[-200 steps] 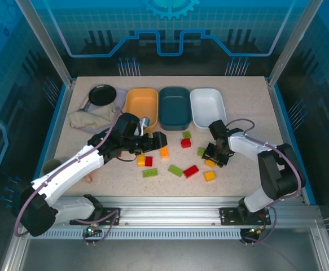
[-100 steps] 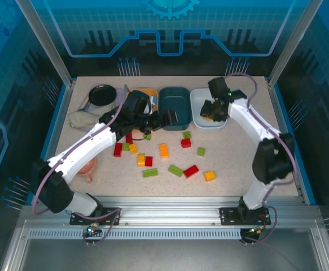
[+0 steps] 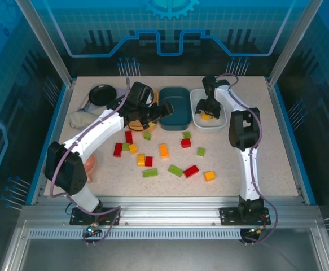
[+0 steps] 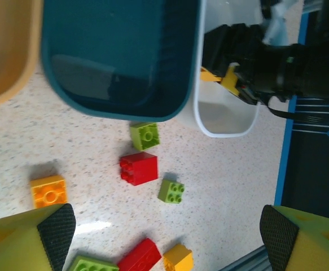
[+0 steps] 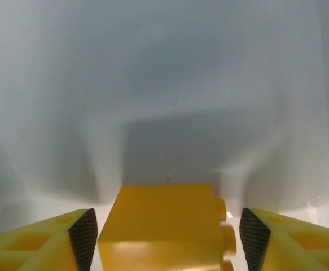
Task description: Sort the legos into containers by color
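Observation:
A yellow lego [image 5: 164, 226] lies on the floor of the white container [image 3: 218, 122]. My right gripper [image 3: 205, 110] is down inside that bin, open, with its pads [image 5: 84, 237] a small gap off the brick on either side. My left gripper [image 3: 167, 109] hovers open and empty at the front edge of the teal container [image 3: 175, 97]; nothing lies between its pads [image 4: 57, 234]. The orange-yellow container [image 4: 6, 51] sits left of the teal one, mostly under my left arm. Red [image 3: 191, 171], green [image 3: 175, 170] and yellow [image 3: 209, 175] legos lie scattered on the table in front of the bins.
A round black pan [image 3: 102, 94] and a beige cloth [image 3: 85, 118] sit at the back left. A pinkish object [image 3: 88, 166] rests beside my left arm. My right arm stretches along the table's right side to the white bin.
My right gripper carried the yellow brick from the table up into the white bin and opened off it. My left arm swung back toward the teal bin, still open.

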`<state>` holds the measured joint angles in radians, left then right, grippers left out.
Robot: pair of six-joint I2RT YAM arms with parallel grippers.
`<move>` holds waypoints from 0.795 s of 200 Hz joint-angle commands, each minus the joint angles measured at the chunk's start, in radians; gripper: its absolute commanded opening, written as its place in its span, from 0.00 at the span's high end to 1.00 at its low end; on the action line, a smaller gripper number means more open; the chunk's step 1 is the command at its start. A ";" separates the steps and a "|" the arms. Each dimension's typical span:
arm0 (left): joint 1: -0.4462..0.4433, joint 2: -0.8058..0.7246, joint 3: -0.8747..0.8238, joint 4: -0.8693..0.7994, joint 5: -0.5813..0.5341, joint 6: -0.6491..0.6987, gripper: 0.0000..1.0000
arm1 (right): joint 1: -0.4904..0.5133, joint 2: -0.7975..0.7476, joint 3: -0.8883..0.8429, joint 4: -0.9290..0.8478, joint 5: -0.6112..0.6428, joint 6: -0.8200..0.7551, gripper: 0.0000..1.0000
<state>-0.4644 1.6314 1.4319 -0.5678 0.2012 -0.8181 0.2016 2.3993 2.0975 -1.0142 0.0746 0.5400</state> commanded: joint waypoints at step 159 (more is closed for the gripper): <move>0.277 -0.063 -0.354 -0.422 -0.285 0.306 0.22 | 0.576 -0.842 -0.983 0.848 -0.343 -0.109 0.26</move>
<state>-0.1886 1.4925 1.0195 -0.9745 -0.0269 -0.6491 0.7525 1.5543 1.1378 -0.2996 -0.1947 0.3935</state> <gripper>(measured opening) 0.791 0.741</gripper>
